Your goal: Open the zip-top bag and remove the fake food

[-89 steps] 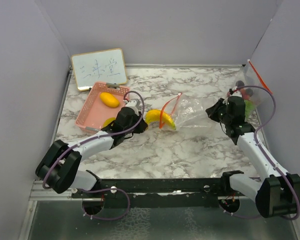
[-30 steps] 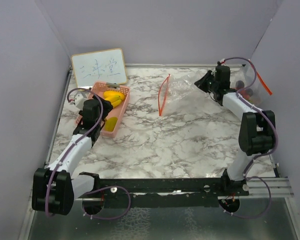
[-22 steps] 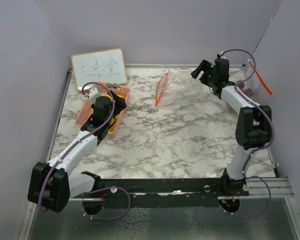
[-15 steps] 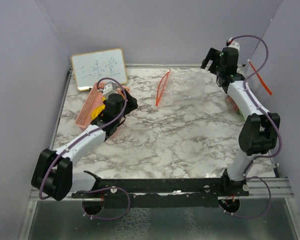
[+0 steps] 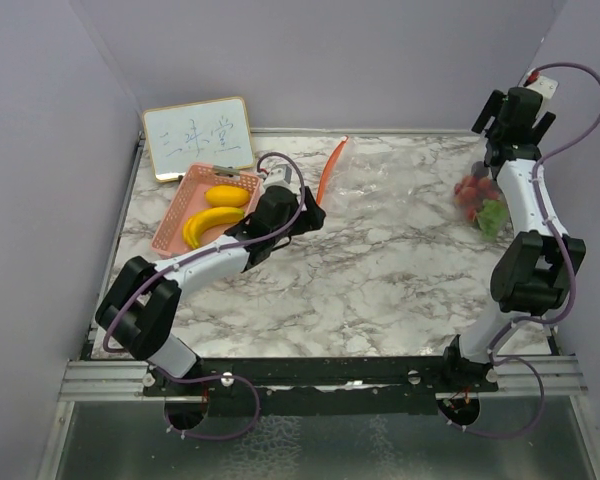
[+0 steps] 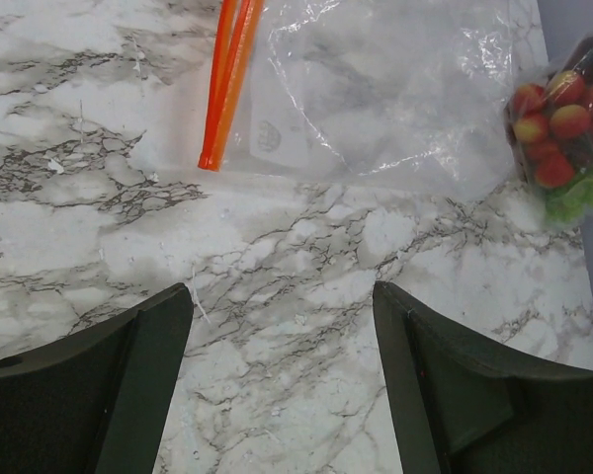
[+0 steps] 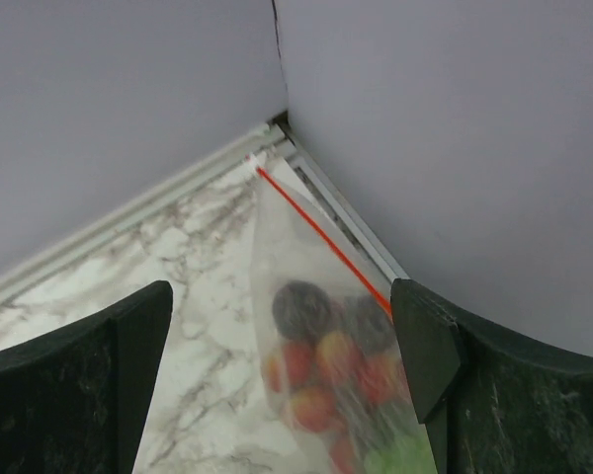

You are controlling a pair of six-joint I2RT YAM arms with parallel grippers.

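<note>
Bag (image 5: 482, 200) with fruit (image 7: 321, 370) inside, lying well right of the empty bag (image 5: 380, 185), pressed against the side wall (image 7: 455, 148). Shows red berries, a dark piece and something green through the plastic. Looks shut, judging by the single straight red zip (image 7: 321, 237).

Left of the empty bag: basket (image 5: 170, 212) holding banana (image 5: 212, 220) and lemon (image 5: 227, 195). Suggests half the job done, with the emptied one flat on the surface (image 5: 380, 290).

Right pincer (image 7: 279, 296): fingers spread wide, gripping nothing, raised high over the back corner, far right of the empty bag. Looks at a slant over the bag, with the fruit bulge below and between the fingers and the pointed top reaching away toward the corner. Long axis set along the wall, zip on the wall side, slanting across the finger line rather than square to it.

Left pincer (image 6: 282, 375): also spread, nothing in it, just on the near side of the empty bag, the full bag well off to its right. Clearly the farther of the two.

Judged next: lower the right pincer to the zip end, turning the wrist to bring the fingers square across it. Risk — thin film tight to the wall, little room for the outer finger.
</note>
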